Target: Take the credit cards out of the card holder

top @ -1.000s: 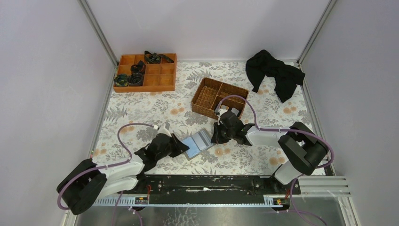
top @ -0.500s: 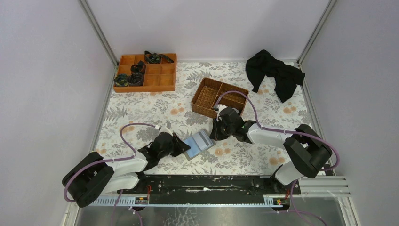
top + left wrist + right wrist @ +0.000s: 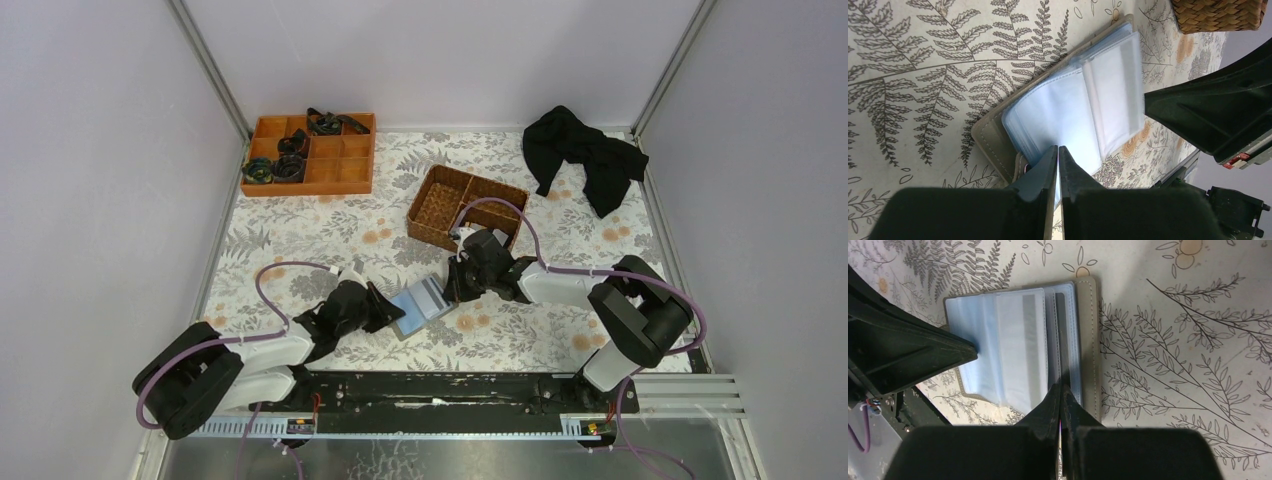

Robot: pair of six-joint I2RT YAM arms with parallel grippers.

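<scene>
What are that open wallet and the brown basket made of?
The open pale bifold card holder has a matte beige cover, probably leather or imitation, judging by the stitched edge. Its inner sleeves look like thin clear plastic, glossy and see-through. The brown compartment basket looks like woven wicker: plaited strands show.

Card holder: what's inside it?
The open pale blue-grey bifold card holder shows cloudy plastic sleeves and pale cards with dark stripes. Any cards beneath those are hidden.

An orange divided tray with dark coiled items sits far left on the floral table. A wicker basket stands mid-table, a crumpled black cloth far right.
</scene>
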